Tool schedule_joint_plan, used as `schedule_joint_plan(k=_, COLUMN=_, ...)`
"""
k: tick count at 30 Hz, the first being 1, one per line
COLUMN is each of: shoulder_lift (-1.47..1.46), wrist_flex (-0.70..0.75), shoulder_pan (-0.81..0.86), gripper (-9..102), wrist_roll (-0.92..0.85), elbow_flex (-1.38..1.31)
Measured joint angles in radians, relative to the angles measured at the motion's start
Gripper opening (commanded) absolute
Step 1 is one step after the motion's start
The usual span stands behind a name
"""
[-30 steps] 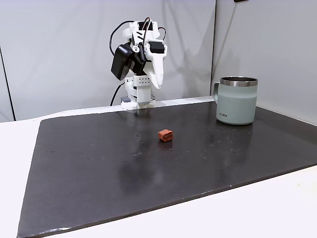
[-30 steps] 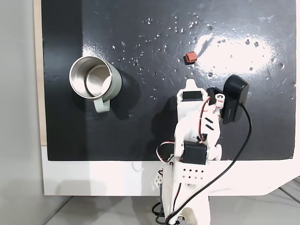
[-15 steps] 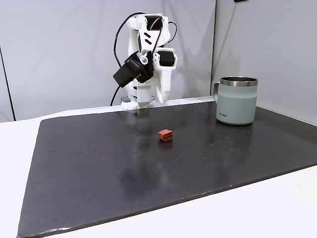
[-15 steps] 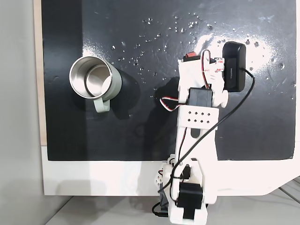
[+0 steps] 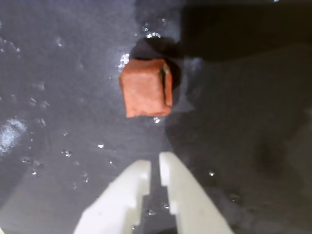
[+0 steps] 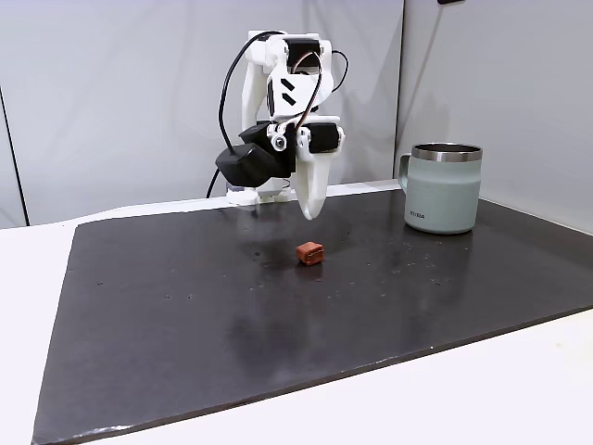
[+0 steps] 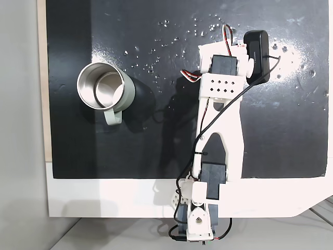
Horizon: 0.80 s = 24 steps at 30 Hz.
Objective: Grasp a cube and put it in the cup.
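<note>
The arm has swung out from its folded pose at the far edge of the mat [image 6: 185, 306] and now reaches over the middle, so the gripper [image 6: 309, 215] hangs just above and slightly behind the cube [image 6: 310, 252]. That puts the approach nearly done; what remains, I judge, is to open, descend and close.

In the wrist view the two white fingers [image 5: 127, 195] are almost together, only a thin slit between them, and hold nothing [image 5: 154, 168]. The cube [image 5: 145, 87] lies on the mat just ahead of the tips, untouched, turned a little askew to them.

The cup [image 6: 444, 187] stands upright at the far right in the side fixed view, well apart from the cube; from above it [image 7: 106, 92] sits left of the arm, mouth open and empty.

The mat around the cube is bare, with free room on every side. Its near and right edges are well away.
</note>
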Motion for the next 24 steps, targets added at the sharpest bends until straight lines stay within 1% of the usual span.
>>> schedule_joint_plan(k=4, shoulder_lift=-0.025, wrist_flex=0.008, shoulder_pan=0.005, gripper=1, wrist_roll=0.0, elbow_flex=-0.037)
schedule_joint_plan(k=10, shoulder_lift=-0.072, wrist_flex=0.029, shoulder_pan=0.02, gripper=20, wrist_roll=-0.008, elbow_flex=-0.061)
schedule_joint_plan(k=14, shoulder_lift=-0.095, wrist_flex=0.049, shoulder_pan=0.029, gripper=26, wrist_roll=-0.012, elbow_flex=-0.064)
schedule_joint_plan(k=17, shoulder_lift=-0.107, wrist_flex=0.054, shoulder_pan=0.034, gripper=28, wrist_roll=-0.012, elbow_flex=-0.064)
schedule_joint_plan(k=24, shoulder_lift=-0.124, wrist_flex=0.055, shoulder_pan=0.035, gripper=28, wrist_roll=-0.021, elbow_flex=-0.064)
